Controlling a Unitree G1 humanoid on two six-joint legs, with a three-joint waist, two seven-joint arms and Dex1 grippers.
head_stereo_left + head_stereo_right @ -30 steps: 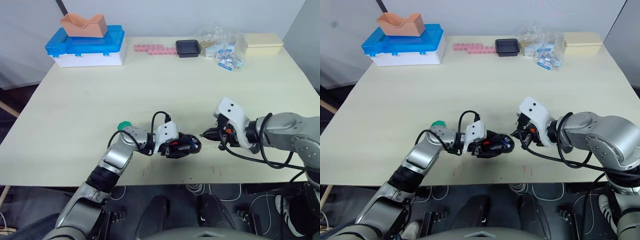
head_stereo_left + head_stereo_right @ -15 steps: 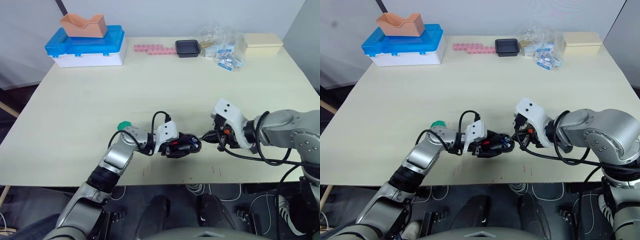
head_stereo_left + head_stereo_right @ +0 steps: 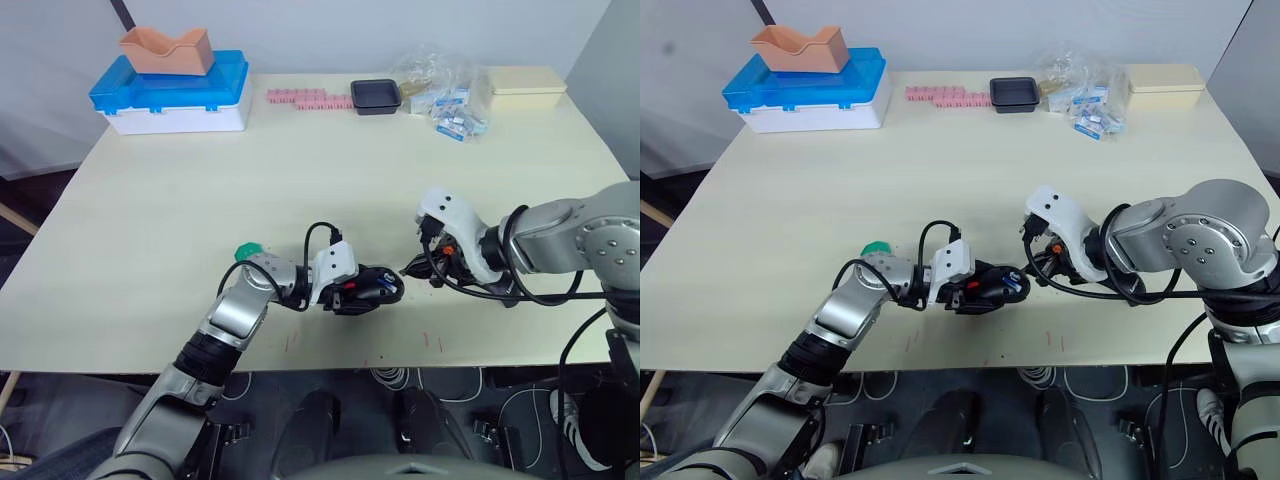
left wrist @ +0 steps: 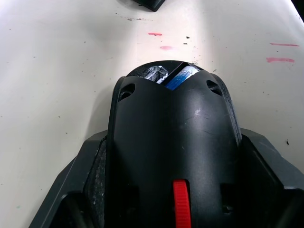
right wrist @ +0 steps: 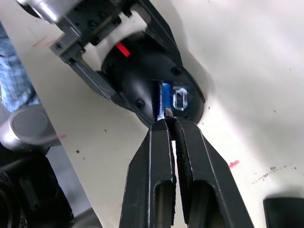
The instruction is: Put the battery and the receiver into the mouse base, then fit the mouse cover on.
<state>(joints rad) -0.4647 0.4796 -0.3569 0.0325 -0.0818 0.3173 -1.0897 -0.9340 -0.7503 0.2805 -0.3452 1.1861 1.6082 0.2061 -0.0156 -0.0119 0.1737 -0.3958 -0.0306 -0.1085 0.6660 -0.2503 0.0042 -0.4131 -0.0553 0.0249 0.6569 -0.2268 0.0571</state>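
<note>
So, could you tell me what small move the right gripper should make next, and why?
Probably a gentle push forward by the right gripper: its closed fingertips touch the end of the slim blue-and-silver battery, which lies in the slot of the black mouse base clamped by the left gripper, seemingly not fully seated.

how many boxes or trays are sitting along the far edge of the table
4: a blue-lidded box far left with a tan tray on it, a black tray mid-edge, a cream box far right. The bags may hide more.
</note>
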